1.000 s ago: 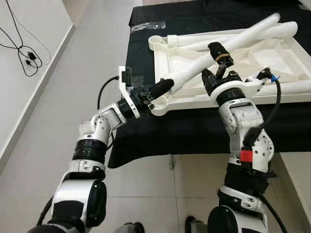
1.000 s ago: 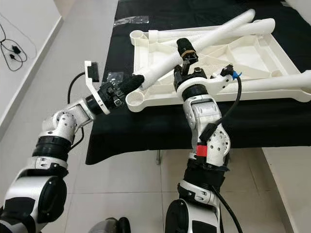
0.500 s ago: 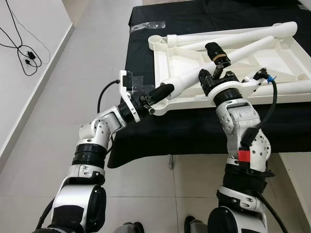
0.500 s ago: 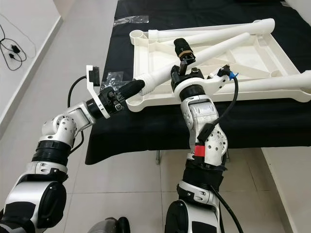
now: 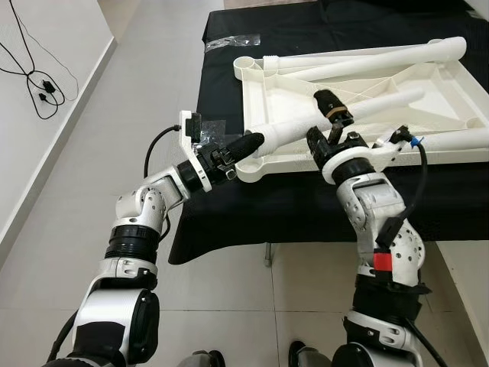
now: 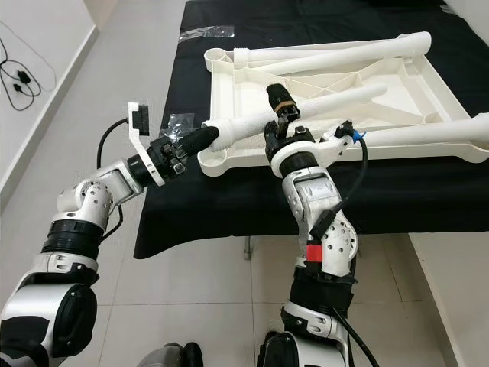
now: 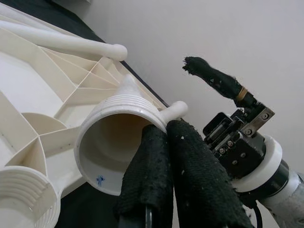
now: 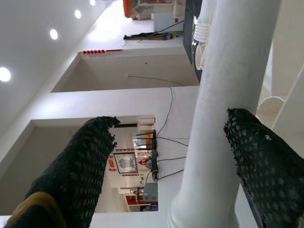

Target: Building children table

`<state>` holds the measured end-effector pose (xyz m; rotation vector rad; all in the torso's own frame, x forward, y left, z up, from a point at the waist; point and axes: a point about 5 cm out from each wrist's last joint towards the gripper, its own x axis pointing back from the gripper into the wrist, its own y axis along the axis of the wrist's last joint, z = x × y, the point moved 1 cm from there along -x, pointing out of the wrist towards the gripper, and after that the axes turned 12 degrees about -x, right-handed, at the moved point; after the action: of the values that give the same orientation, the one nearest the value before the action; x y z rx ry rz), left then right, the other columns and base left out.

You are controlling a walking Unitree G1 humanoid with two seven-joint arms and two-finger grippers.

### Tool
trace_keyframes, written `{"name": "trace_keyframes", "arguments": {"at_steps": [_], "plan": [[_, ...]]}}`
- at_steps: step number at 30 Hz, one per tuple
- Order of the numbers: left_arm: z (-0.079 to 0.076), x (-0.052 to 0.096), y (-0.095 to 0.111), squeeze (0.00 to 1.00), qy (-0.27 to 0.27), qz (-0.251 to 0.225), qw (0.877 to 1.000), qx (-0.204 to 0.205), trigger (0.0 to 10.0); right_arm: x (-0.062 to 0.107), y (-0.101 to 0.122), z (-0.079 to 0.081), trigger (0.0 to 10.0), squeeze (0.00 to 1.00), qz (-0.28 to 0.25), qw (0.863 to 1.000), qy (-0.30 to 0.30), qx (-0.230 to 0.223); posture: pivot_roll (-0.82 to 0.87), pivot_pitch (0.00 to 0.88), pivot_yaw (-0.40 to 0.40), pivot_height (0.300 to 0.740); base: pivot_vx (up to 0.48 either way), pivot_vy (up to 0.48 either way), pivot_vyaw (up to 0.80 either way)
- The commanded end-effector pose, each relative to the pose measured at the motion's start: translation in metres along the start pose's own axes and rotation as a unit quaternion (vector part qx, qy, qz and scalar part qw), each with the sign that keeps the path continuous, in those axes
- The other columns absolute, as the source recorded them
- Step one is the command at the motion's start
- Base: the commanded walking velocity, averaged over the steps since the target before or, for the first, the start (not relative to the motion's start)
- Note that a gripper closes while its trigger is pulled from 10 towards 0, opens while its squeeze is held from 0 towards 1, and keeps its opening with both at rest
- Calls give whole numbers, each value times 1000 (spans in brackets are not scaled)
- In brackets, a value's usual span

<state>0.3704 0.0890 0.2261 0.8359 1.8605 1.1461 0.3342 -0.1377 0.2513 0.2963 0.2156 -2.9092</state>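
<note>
An upturned white plastic tabletop (image 5: 250, 99) lies on a black-covered table. My left gripper (image 5: 254, 141) is shut on the threaded rim of a loose white table leg (image 5: 374, 107), pinching the wall of its open end (image 7: 118, 142). That end hovers just above the tabletop's near corner socket (image 5: 249, 169). My right gripper (image 8: 170, 122) is open and straddles the middle of the same leg. One finger (image 5: 327, 102) stands above the tube and the other is on its near side.
Two more white legs (image 5: 367, 55) lie along the tabletop's far edge and another (image 5: 458, 138) along its near right side. Clear plastic bags (image 5: 233, 40) rest on the black cloth (image 5: 306, 206). A cable (image 5: 42, 88) hangs on the white wall at left.
The leg's far end has swung down from pointing at the far right corner and now lies low across the tabletop. Both grippers followed it, and the left one kept its hold.
</note>
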Motion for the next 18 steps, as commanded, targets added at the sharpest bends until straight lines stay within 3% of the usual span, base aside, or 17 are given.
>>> {"name": "trace_keyframes", "arguments": {"at_steps": [1,8,18], "plan": [[0,4,3,0,-4,-4,1000,-15,0,6,-2,-6,10000,0,2,1000,-9,-13,-9,171,22,740,0,0,0],[-7,-3,-1,0,-19,-4,1000,-10,0,7,-9,-19,10000,0,8,999,-27,-18,-2,165,27,740,0,0,0],[-15,-5,-6,0,-37,2,999,-5,0,-2,-9,-20,10000,0,4,1000,-25,-18,2,163,23,740,0,0,0]]}}
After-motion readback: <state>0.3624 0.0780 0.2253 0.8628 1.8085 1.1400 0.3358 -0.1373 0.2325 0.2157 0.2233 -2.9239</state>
